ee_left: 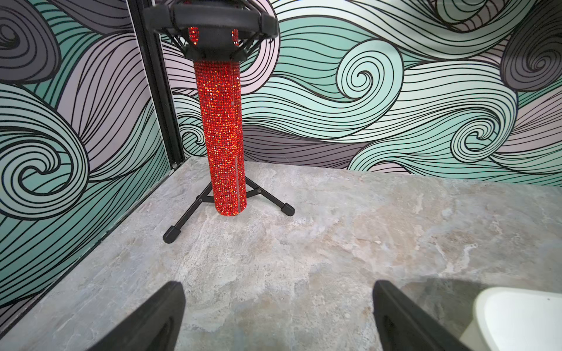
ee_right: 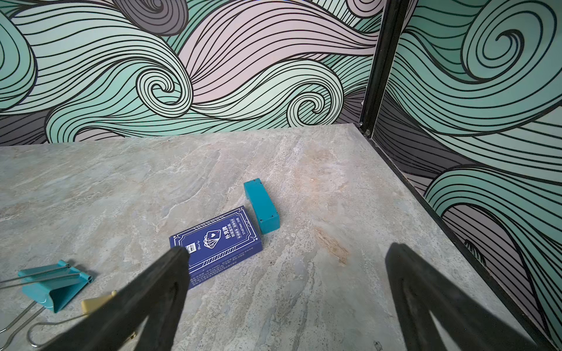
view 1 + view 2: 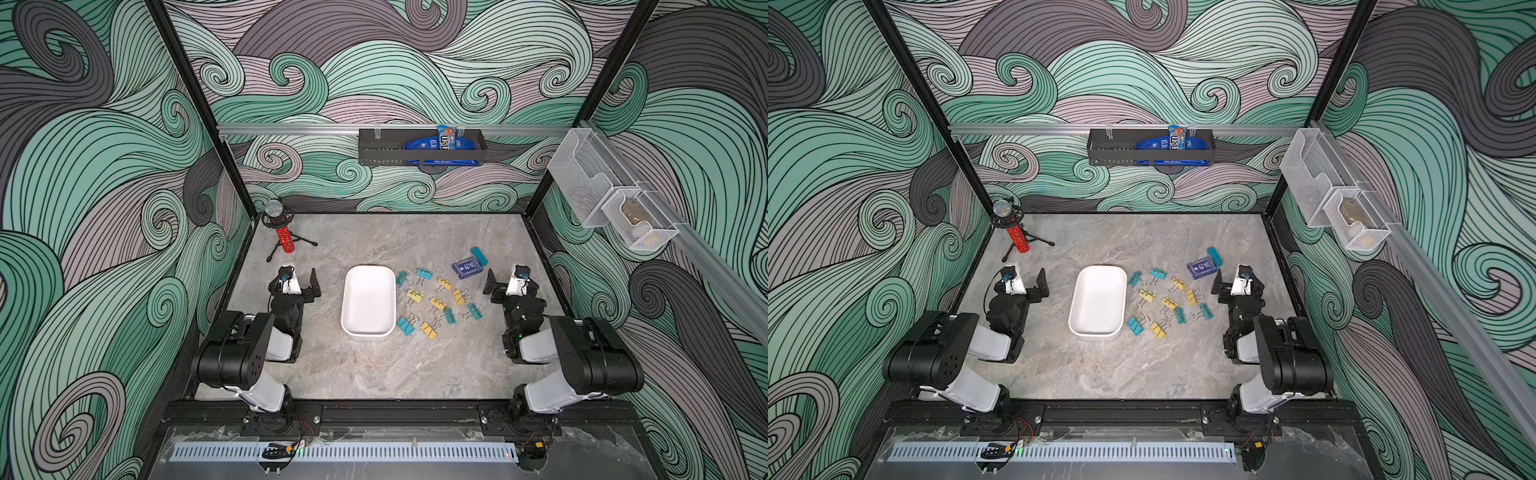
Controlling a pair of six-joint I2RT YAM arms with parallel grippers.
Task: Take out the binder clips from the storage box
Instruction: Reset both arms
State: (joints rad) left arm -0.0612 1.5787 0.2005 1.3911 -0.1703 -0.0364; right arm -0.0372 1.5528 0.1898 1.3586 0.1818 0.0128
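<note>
- We see the storage box (image 3: 368,305) as smooth white plastic, faintly glossy.
- The binder clips (image 2: 53,290) look like painted sheet metal with a satin sheen; their handles are thin bare silver wire.
- The table (image 1: 273,258) reads to us as matt, marbled grey stone or laminate.
- The microphone (image 1: 225,136) wears a glittering red studded skin; its stand (image 1: 188,217) is matt black.
- We take the card box (image 2: 217,243) for printed dark blue cardboard, the teal block (image 2: 263,206) for matt plastic.

white storage box (image 3: 368,301), teal and yellow binder clips (image 3: 437,303)
</note>
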